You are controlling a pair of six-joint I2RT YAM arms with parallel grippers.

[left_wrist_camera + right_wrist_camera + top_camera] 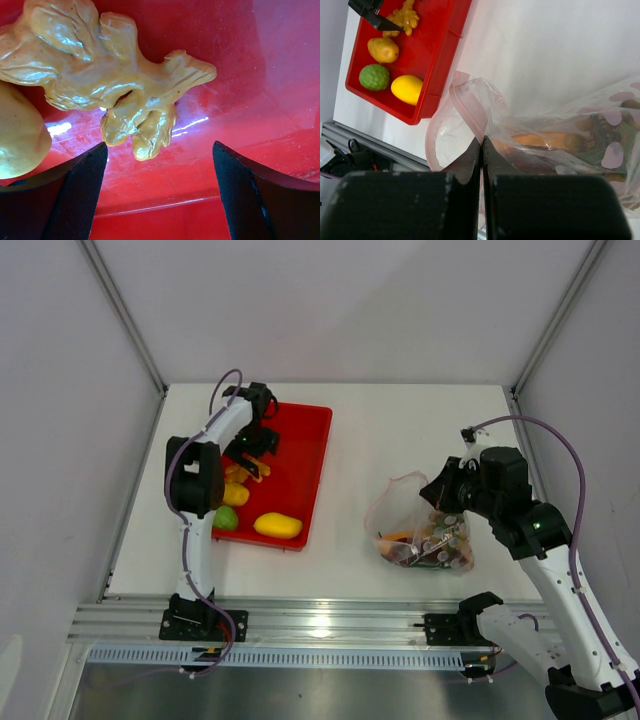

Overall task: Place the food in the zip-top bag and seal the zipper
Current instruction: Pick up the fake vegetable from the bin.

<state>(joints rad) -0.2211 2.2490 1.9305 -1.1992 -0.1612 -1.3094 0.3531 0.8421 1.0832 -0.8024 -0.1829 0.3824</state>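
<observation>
The food nearest the left fingers [75,200], which stand spread wide and empty, is a knobbly beige-yellow cluster [110,75] lying in the red tray [260,75]. It looks light, rigid and glossy, so its narrow lobed end seems the best place to close on. Beside it lie an orange fruit [383,49], a green custard apple [374,76] and a yellow mango [406,89], the orange and yellow ones smooth and likely slippery. To the right on the desk [560,50], the right fingers [467,162] are pressed together, apparently on film at the mouth of the zip-top bag [545,125], which is soft, crinkly and partly filled. Its pinkish zipper [457,97] gapes unsealed.
</observation>
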